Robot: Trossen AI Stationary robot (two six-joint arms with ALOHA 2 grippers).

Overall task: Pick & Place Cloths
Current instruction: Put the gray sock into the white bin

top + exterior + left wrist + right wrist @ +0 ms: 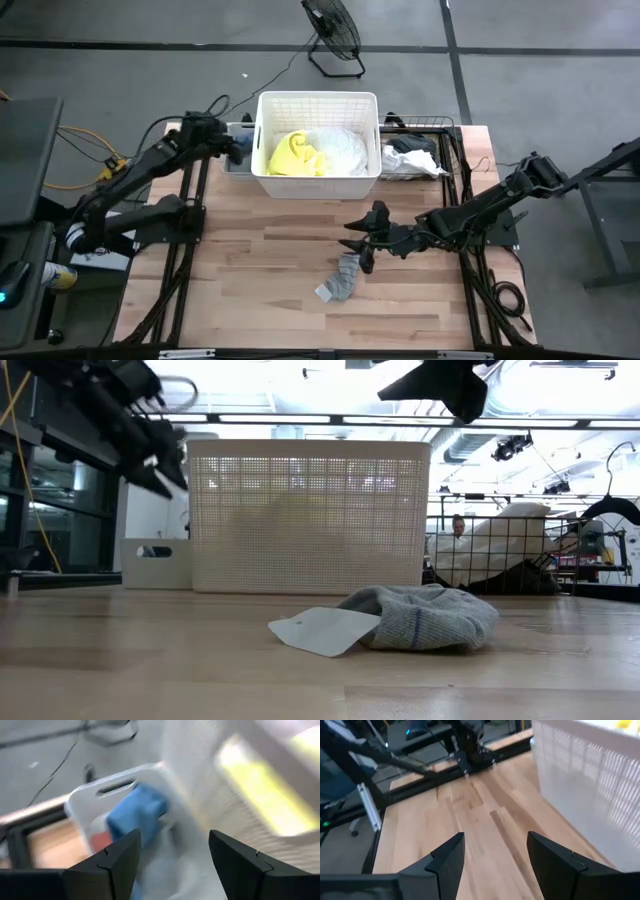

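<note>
Light wooden plank table: bore white slatted plastic basket at back edge, grey cloth lay before it.

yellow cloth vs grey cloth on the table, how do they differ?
The yellow cloth lies bunched inside the white basket; the grey cloth lies on the bare table. The yellow one is bright and bigger; the grey one is dull, smaller, with a white tag. Both are crumpled and unheld.

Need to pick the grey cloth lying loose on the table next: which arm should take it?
Right, probably. The right gripper hangs open high above and beside the grey cloth mid-table. The left gripper, also open, sits at the small bin left of the white basket, across the table from it.
</note>
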